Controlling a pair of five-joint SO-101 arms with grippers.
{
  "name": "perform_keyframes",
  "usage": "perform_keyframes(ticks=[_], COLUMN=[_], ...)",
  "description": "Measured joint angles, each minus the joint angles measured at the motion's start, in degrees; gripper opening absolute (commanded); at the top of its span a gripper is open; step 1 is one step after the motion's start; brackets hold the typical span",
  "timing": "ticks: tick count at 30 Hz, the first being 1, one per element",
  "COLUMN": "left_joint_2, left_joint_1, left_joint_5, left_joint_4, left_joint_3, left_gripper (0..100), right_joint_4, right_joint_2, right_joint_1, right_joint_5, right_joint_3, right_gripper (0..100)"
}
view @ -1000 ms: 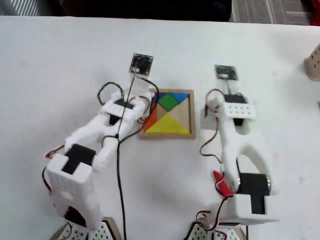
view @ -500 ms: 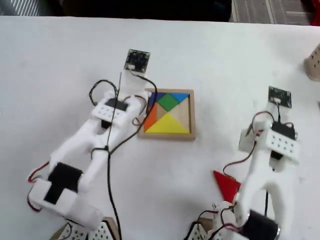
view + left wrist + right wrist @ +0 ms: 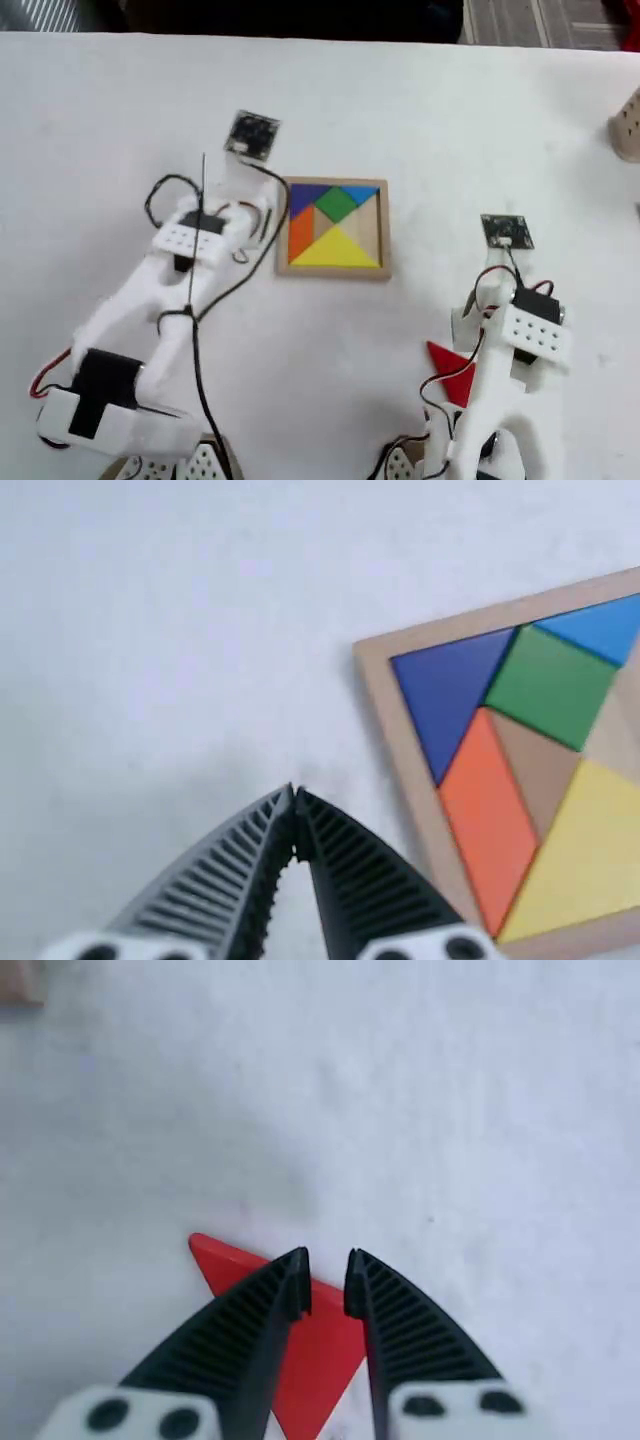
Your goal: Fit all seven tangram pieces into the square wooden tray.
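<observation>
The square wooden tray point(image 3: 335, 268) lies mid-table and holds a dark blue triangle point(image 3: 445, 690), a green square point(image 3: 552, 685), a light blue triangle point(image 3: 600, 628), an orange parallelogram point(image 3: 490, 815) and a big yellow triangle point(image 3: 335, 248). Wood-coloured areas show in its middle and along its right side. A red triangle point(image 3: 452, 370) lies on the table near the front, beside the right arm. My right gripper point(image 3: 326, 1265) hovers over the red triangle point(image 3: 310, 1360), open by a narrow gap with nothing between its fingers. My left gripper point(image 3: 295, 798) is shut and empty, just left of the tray point(image 3: 375, 695).
A perforated tan object point(image 3: 627, 125) stands at the table's right edge. Perforated base boards point(image 3: 175, 463) sit at the front edge under both arms. The far half of the white table is open surface.
The left arm has drawn back leftward from the tray's edge. The right arm left the tray's right side, swung right, then came in over the red triangle, which now shows beside it.
</observation>
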Motion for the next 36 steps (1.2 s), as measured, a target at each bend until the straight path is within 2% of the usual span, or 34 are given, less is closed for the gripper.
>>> perform_keyframes(ticks=[4,7,12,18,21,28,33,36], left_joint_2=[0.0,0.0,0.0,-3.43,-4.04,-4.22,-4.22,-4.22], left_joint_1=[-5.27,-7.56,-8.18,-8.18,-8.18,-8.18,-8.18,-8.18], left_joint_5=[0.0,0.0,0.0,0.0,0.0,0.0,0.0,0.0], left_joint_4=[0.0,1.93,5.19,5.19,5.19,5.19,5.19,5.19], left_joint_3=[1.93,2.02,2.11,6.68,6.77,6.77,6.77,6.77], left_gripper=[12,17,13,10,12,10,7,6], right_joint_4=[0.7,2.55,8.79,21.19,21.63,20.22,19.08,16.44], right_joint_2=[-3.25,-5.54,-8.79,-13.36,-15.03,-15.56,-15.56,-15.65], right_joint_1=[-3.16,-4.57,-4.92,-4.84,-3.08,-1.49,3.96,6.77], right_joint_5=[1.93,5.1,13.8,32.44,36.75,39.12,52.48,55.82], right_joint_3=[0.0,0.0,0.0,0.0,0.18,2.9,6.15,8.7], right_gripper=[18.3,19.0,19.2,19.3,19.0,19.0,19.3,19.4])
